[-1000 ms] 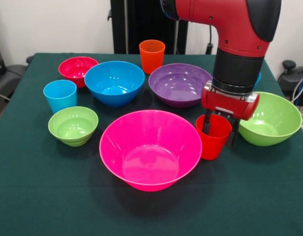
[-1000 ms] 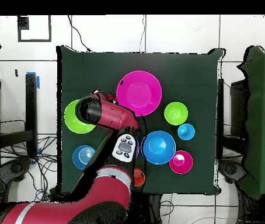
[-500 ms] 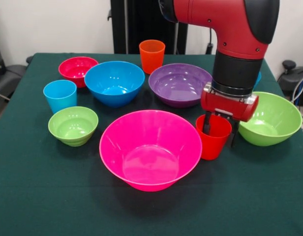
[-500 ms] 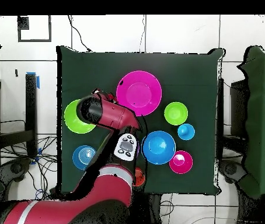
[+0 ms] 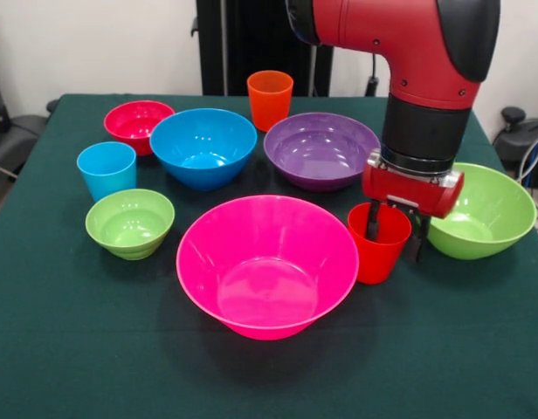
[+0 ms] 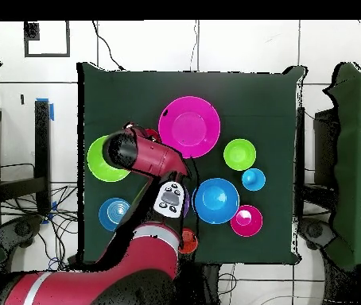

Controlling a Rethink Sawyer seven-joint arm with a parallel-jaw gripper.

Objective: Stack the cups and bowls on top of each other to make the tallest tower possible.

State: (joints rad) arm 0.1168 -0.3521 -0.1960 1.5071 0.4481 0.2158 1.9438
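Note:
My gripper [image 5: 394, 232] is open at the red cup [image 5: 376, 255], one finger inside its mouth and the other outside its right wall. Left of the cup stands the big hot pink bowl [image 5: 267, 264]; a large lime green bowl [image 5: 483, 212] lies to its right. Behind are the purple bowl [image 5: 320, 148], a blue bowl [image 5: 203, 147], the orange cup [image 5: 270, 99] and a small crimson bowl [image 5: 138, 122]. At the left stand the light blue cup [image 5: 106, 169] and a small green bowl [image 5: 129, 223]. Every piece stands apart on the table. The arm hides most of the red cup in the overhead view.
The table [image 5: 77, 349] wears a dark green cloth. A second blue bowl [image 6: 114, 213] sits near the robot's side, mostly behind the arm in the front view. Black chairs stand at both sides of the table.
The gripper has shifted slightly to the right and a little lower at the red cup. The cups and bowls have not moved.

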